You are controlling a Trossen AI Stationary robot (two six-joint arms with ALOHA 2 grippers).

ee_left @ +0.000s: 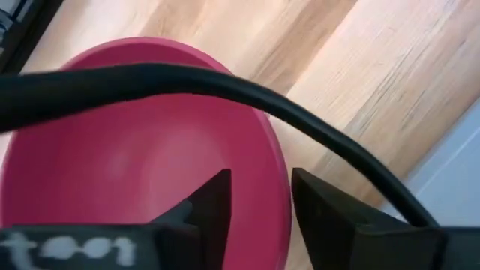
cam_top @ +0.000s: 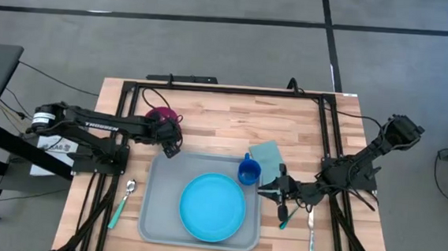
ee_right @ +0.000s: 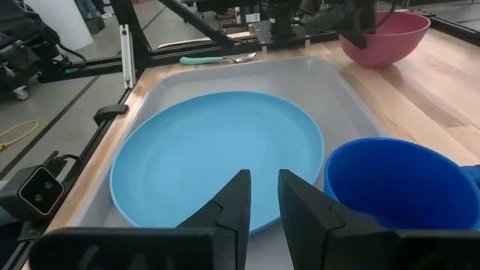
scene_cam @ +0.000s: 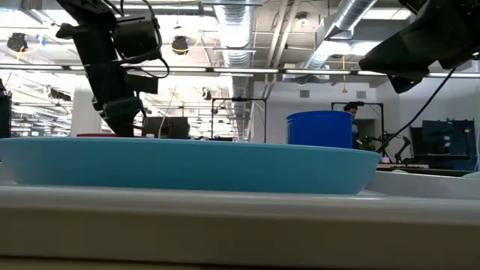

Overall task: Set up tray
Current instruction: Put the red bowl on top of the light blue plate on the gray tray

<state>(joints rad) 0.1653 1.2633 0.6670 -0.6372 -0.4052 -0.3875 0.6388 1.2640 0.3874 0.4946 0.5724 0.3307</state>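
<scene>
The grey-blue tray (cam_top: pixel 158 216) lies at the middle of the table, near its front edge. A round blue plate (cam_top: pixel 213 208) rests flat on it. A blue cup (cam_top: pixel 248 171) stands at the tray's far right corner. Beyond the tray's far left corner a pink bowl (cam_top: pixel 160 115) stands on the wood. My left gripper (cam_top: pixel 172 146) points down at the bowl's near rim, open, one finger inside the bowl and one outside. My right gripper (cam_top: pixel 270 194) hovers right of the tray, beside the cup, its fingers a narrow gap apart with nothing between them (ee_right: pixel 264 196). My left gripper straddles the pink bowl's rim (ee_left: pixel 282 187) from above, slanting down, with one finger (ee_left: pixel 214 206) inside the bowl and the other (ee_left: pixel 322 214) outside. Whether either finger touches the rim I cannot tell. The bowl stands upright on the table.
A light-teal napkin (cam_top: pixel 268 154) lies on the wood beyond the cup. A teal-handled spoon (cam_top: pixel 121 201) lies left of the tray. More cutlery (cam_top: pixel 310 234) lies to its right, under my right arm. A black cable (ee_left: pixel 225 79) crosses over the bowl in the left wrist view.
</scene>
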